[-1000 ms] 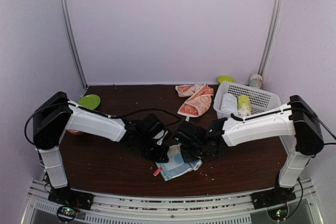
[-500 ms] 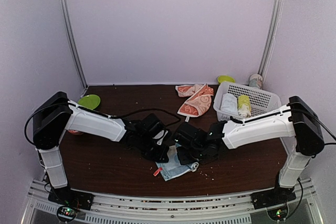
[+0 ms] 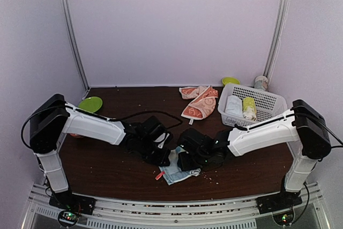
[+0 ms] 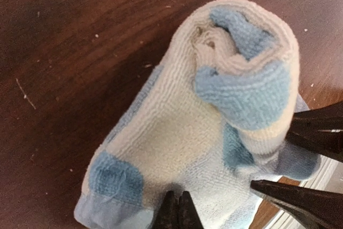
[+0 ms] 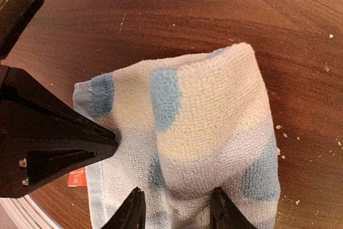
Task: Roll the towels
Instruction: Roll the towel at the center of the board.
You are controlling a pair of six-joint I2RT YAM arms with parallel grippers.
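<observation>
The light blue dotted towel [image 3: 180,170] lies near the table's front edge, partly rolled. The left wrist view shows its rolled end [image 4: 241,63] at upper right, with a flat tail toward the camera. My left gripper [image 4: 178,212] is shut, its tips pressed down on that flat tail. My right gripper [image 5: 178,210] stands open with its fingers [image 5: 134,210] on either side of the roll's bulge [image 5: 209,111]. The two grippers nearly touch over the towel [image 3: 174,159]. The orange patterned towel [image 3: 199,103] lies crumpled and unrolled at the back.
A white basket [image 3: 268,100] at back right holds a plain white roll [image 3: 233,105] and a yellow-green roll [image 3: 249,107]. A green plate [image 3: 91,103] sits at back left. Behind the basket stand a small green dish [image 3: 230,80] and a cup [image 3: 261,82].
My right gripper has shifted left and toward the front, close to the left gripper, and its jaws have widened. The blue towel is bunched narrower under them. The left gripper stays shut in place.
</observation>
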